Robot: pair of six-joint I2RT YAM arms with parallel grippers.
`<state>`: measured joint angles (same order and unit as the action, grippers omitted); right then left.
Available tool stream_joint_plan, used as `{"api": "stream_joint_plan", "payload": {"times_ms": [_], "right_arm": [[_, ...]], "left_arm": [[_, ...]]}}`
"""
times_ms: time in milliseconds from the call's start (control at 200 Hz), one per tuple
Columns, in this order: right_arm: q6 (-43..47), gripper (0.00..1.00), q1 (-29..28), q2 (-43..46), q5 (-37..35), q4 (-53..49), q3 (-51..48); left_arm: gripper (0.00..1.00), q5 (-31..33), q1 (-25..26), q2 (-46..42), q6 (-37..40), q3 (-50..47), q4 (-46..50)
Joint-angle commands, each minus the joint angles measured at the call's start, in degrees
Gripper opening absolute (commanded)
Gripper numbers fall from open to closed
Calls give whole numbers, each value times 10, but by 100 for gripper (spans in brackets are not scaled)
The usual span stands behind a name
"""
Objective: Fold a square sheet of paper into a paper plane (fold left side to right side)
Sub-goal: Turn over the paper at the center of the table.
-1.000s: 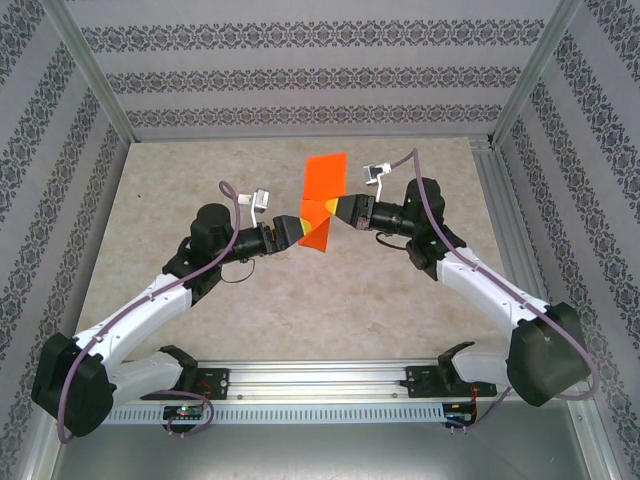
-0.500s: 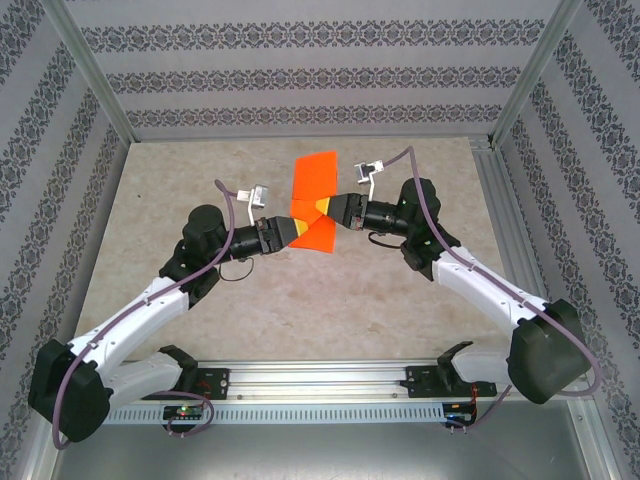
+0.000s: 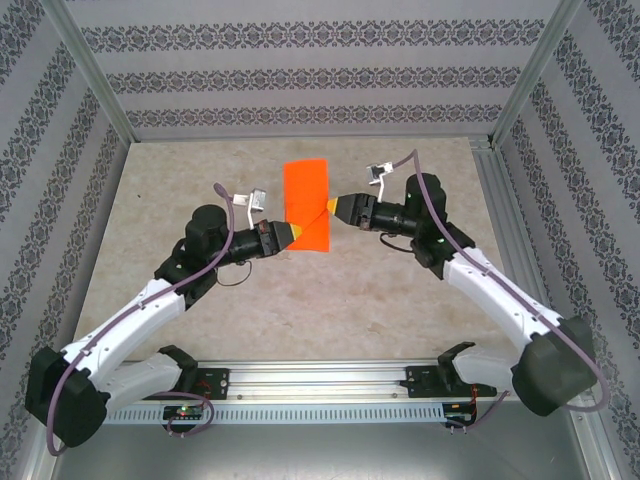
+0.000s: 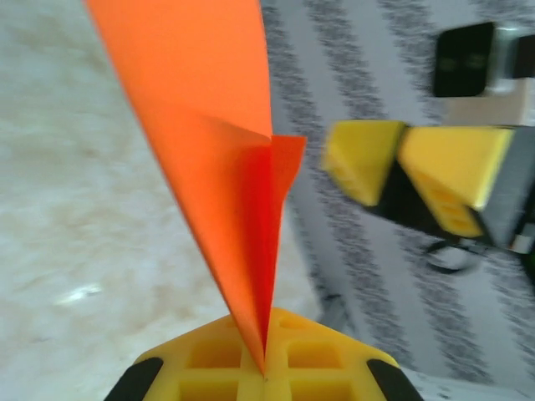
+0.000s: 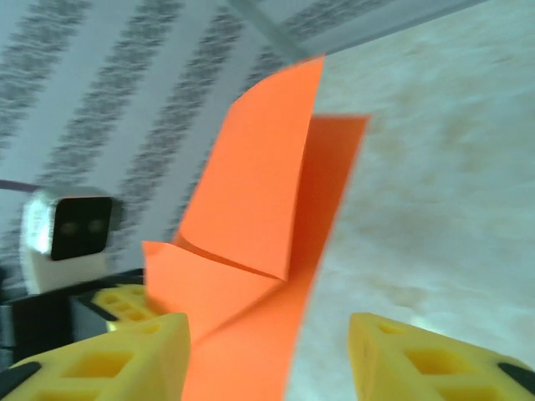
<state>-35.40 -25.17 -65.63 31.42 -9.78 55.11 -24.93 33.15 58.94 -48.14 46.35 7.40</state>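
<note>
Left gripper (image 3: 291, 233) is clamping its yellow fingers onto the near left corner of the paper plane (image 3: 306, 200), and in the left wrist view we are seeing the orange paper pinched tight in the seam between the two pads. We are finding the paper plane over the middle of the table, as a tall orange strip running from near to far, with one folded flap lying over a second layer and a short crease showing close to the grip. Its far end is hanging well above the surface.

At the strip's right edge the right gripper (image 3: 331, 208) is hovering with its fingers spread wide apart, holding nothing, the paper's edge sitting between them without touching.

Around them the table (image 3: 200, 180) is showing a pale beige, marbled top. Walls (image 3: 300, 75) papered in grey and white patterned bands are closing in the left, far and right sides, with bare metal posts (image 3: 95, 85) slanting up at the corners. A metal rail (image 3: 320, 380) is running along the near edge.
</note>
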Motion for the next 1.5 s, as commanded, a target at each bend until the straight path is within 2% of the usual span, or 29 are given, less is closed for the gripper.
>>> {"api": "stream_joint_plan", "payload": {"times_ms": [0,115,210,345,495,570,644,774,874,924,1029,1139,1194,1319,1419,1494], "right_arm": [[133,59,23,39,-137,-203,15],[133,73,70,86,-196,-231,-23],[127,98,105,129,-234,-228,-61],[107,98,148,183,-249,-212,-111],[92,98,182,209,-244,-209,-142],[91,98,196,207,-240,-224,-143],[92,98,205,201,-246,-243,-140],[95,98,215,198,-254,-260,-139],[93,98,218,196,-251,-261,-144],[92,98,219,190,-245,-260,-147],[89,98,220,169,-230,-258,-151],[88,98,221,151,-211,-250,-155],[79,98,221,143,-193,-238,-162],[43,98,210,108,-104,-163,-189],[19,97,153,64,-88,-112,-194],[5,95,105,28,-84,-73,-188]], "left_arm": [[0,193,36,-2,104,52,225],[0,356,96,38,128,107,353],[0,475,147,108,122,169,454],[0,590,210,256,86,280,600],[0,647,257,448,19,423,751],[0,641,269,532,2,484,796],[0,608,274,602,3,532,816],[0,582,283,701,9,605,860],[7,575,288,745,16,652,881],[16,558,289,750,31,661,866],[33,496,289,723,69,649,799],[46,434,286,663,98,610,717],[48,398,281,624,112,584,673],[54,329,254,519,127,498,572],[58,293,212,434,124,416,505],[61,254,161,378,123,343,451]]}}
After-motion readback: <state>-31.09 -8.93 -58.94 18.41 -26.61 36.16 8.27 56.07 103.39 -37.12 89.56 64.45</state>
